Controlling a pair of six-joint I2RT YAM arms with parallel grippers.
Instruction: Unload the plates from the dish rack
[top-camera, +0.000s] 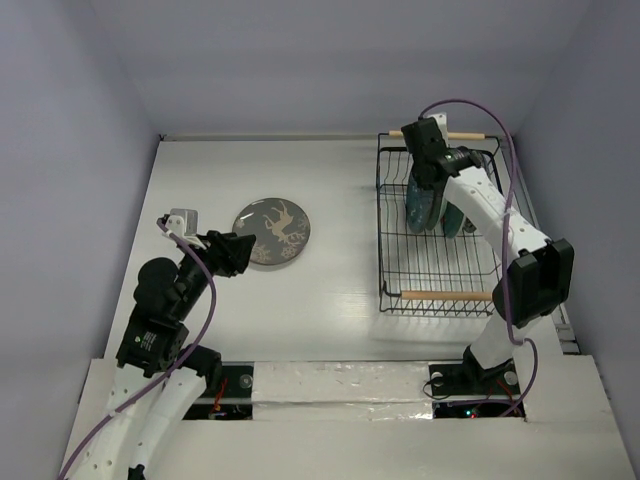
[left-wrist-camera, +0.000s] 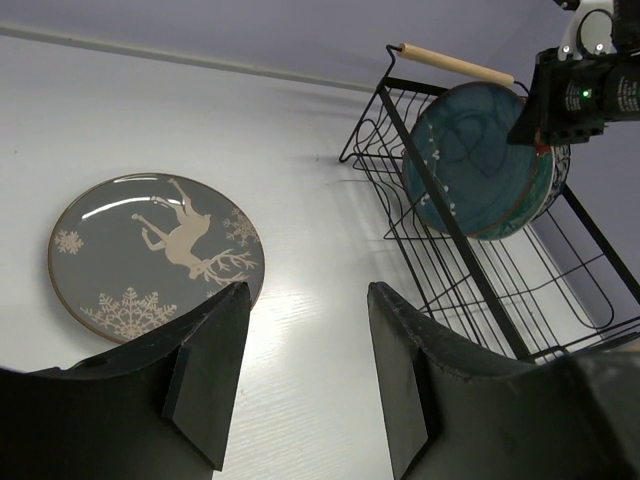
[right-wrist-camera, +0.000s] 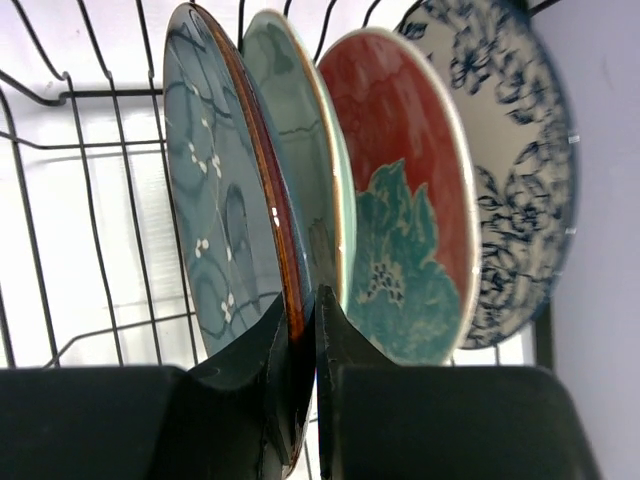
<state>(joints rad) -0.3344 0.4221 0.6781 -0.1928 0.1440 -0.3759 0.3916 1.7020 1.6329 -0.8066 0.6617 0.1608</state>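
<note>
The black wire dish rack (top-camera: 437, 262) with wooden handles stands at the right. In the right wrist view several plates stand upright in it: glossy teal plate (right-wrist-camera: 215, 210), pale green plate (right-wrist-camera: 300, 160), red plate with teal flower (right-wrist-camera: 400, 200), white plate with blue floral rim (right-wrist-camera: 520, 170). My right gripper (right-wrist-camera: 303, 315) is shut on the rim of the teal plate. The dark grey deer plate (top-camera: 273, 232) lies flat on the table; it also shows in the left wrist view (left-wrist-camera: 150, 250). My left gripper (left-wrist-camera: 305, 330) is open and empty just beside it.
The near half of the rack (left-wrist-camera: 520, 290) holds no plates. White table (top-camera: 340, 200) between the deer plate and the rack. Grey walls enclose the back and sides. A purple cable (top-camera: 500, 120) loops over the right arm.
</note>
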